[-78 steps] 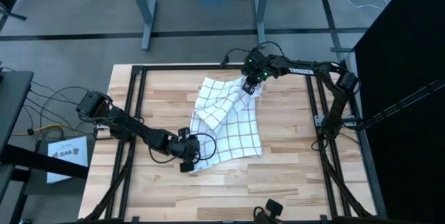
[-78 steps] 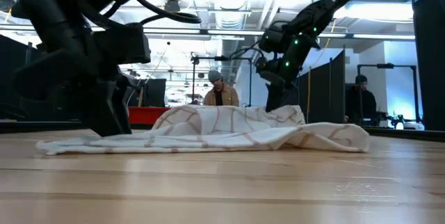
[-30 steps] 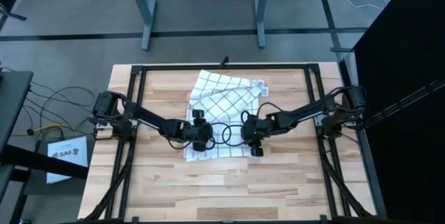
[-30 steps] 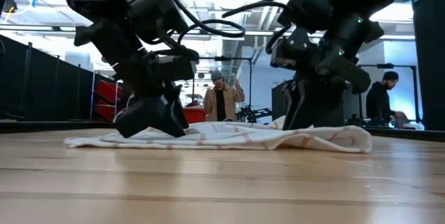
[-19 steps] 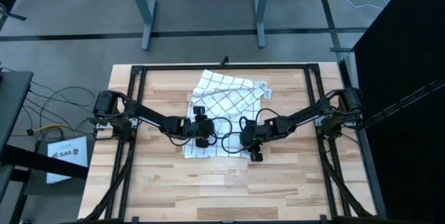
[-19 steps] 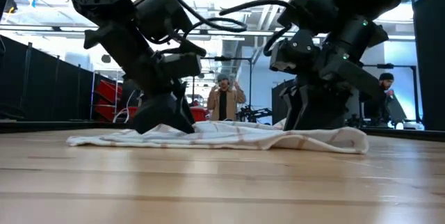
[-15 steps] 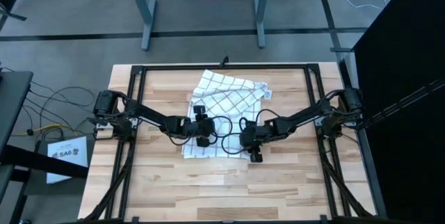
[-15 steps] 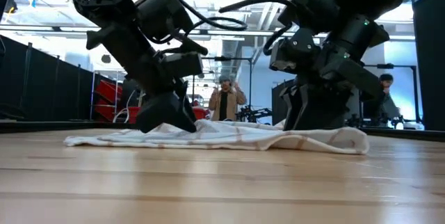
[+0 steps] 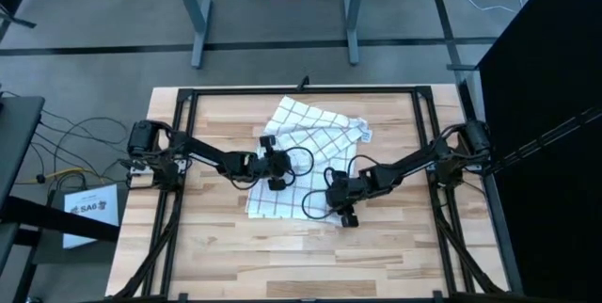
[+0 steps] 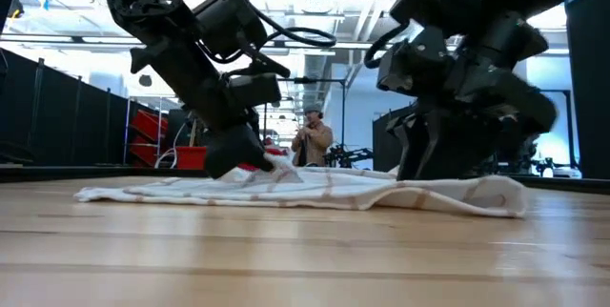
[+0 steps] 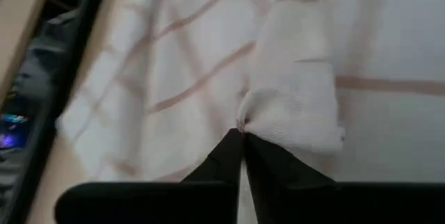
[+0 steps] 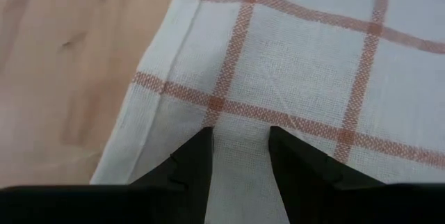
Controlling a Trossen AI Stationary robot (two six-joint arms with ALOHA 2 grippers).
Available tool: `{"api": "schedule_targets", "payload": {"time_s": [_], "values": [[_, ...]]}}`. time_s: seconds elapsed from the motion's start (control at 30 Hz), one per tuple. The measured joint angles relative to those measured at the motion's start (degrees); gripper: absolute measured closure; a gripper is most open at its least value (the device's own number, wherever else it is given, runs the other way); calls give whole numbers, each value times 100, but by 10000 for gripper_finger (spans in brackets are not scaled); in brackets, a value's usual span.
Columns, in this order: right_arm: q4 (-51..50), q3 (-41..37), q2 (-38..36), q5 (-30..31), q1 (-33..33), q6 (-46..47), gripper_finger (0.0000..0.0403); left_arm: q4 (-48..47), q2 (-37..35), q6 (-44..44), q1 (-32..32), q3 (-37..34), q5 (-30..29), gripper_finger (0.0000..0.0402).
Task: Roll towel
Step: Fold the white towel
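Table: the wooden table (image 9: pixel 216 247) carries the whole scene, both arms reaching in toward its middle.
Towel: the towel (image 9: pixel 315 138) lies mid-table, mostly flat, with loose folds and a rumpled far end. In the low view it is a low, wide heap (image 10: pixel 315 191), nowhere near a cylinder.
Left gripper: the left gripper (image 9: pixel 274 165) is down on the towel's left part, and its wrist view shows the jaws pressed together on a small gathered fold of cloth (image 11: pixel 292 106) — a real pinch there!
Right gripper: the right gripper (image 9: pixel 340 201) sits at the towel's near right corner. Its jaws are spread, both fingers (image 12: pixel 191 161) resting on flat cloth close to the hem (image 12: pixel 149 106), nothing clamped between them.
Progress: early, I'd say. No rolled section is visible anywhere; only one small fold is lifted.
Left to do: the right side likely needs a grip, then the whole roll has to be made.
Background: a person (image 10: pixel 312 142) stands well behind the table.
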Motion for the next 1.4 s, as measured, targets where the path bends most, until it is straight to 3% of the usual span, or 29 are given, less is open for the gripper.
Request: {"api": "schedule_targets", "payload": {"time_s": [0.43,0.83,1.07,1.23,1.4], "values": [[22,0,0,-15,845,521,275,82,-882,607,693,358,-350,401],[34,0,0,-15,1145,595,275,-94,-949,859,1603,358,105,400],[11,0,0,-37,1022,531,275,-378,-946,768,1689,413,637,336],[-41,0,-31,-35,721,386,275,-1975,-946,347,1437,1045,652,276],[-472,-11,-476,-2,296,315,275,-3062,-946,-325,887,1337,1145,256]]}}
